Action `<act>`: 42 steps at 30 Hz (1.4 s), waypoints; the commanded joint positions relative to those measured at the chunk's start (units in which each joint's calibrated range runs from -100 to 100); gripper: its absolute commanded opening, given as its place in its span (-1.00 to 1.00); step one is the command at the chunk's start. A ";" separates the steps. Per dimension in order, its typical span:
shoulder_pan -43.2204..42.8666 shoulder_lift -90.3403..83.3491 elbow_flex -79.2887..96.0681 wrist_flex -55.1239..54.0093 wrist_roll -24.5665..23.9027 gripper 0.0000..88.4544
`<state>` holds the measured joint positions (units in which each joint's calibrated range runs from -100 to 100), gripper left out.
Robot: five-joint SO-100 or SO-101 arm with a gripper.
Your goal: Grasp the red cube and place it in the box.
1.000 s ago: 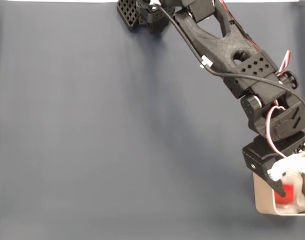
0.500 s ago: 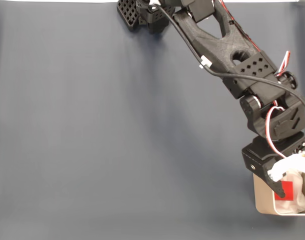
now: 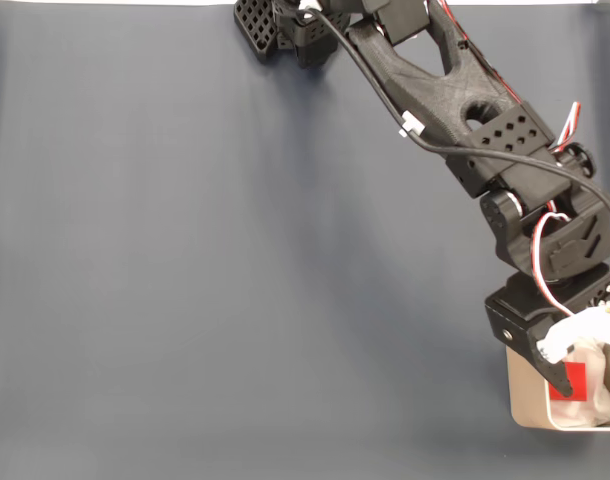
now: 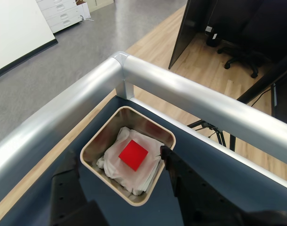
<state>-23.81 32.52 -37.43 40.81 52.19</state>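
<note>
The red cube (image 4: 133, 155) lies flat on the white padding inside the beige box (image 4: 94, 141), free of both fingers. In the wrist view my gripper (image 4: 118, 157) hangs open above the box, one dark finger at each side of it. The fixed view shows the box (image 3: 512, 395) at the bottom right edge of the dark blue table. There the cube (image 3: 573, 381) peeks out beside the black finger (image 3: 551, 368) of my gripper (image 3: 577, 365), and the arm hides part of the box.
The black arm (image 3: 455, 110) reaches from the top middle down to the bottom right of the dark blue table (image 3: 235, 280). A silver metal rail (image 4: 181, 89) borders the table corner just beyond the box, with the room's floor below.
A second ago the cube looked blurred beside the black finger. Now it rests sharp and still on the padding. The arm has hardly moved.
</note>
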 commanded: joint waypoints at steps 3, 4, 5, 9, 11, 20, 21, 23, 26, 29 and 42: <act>0.59 -3.15 -1.80 -1.14 0.29 -0.08; 0.59 -3.15 -1.80 -1.14 0.29 -0.08; 0.59 -3.15 -1.89 -1.14 0.29 -0.08; 0.52 -3.32 -1.89 -1.14 0.10 -0.11; 0.52 -3.49 -1.89 -1.14 -0.05 -0.18; 2.72 -9.73 2.49 -3.52 -0.68 -1.00; 3.57 -11.55 3.58 -3.35 -0.83 -1.00; 5.42 -15.63 7.14 -3.27 -0.93 -1.00; 8.90 -22.82 13.80 -3.19 -1.12 -1.00; 12.59 -30.70 21.65 -3.43 -1.12 -1.00; 23.10 -77.76 82.96 -8.11 -2.49 -1.00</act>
<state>-1.71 -30.26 29.11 34.77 50.33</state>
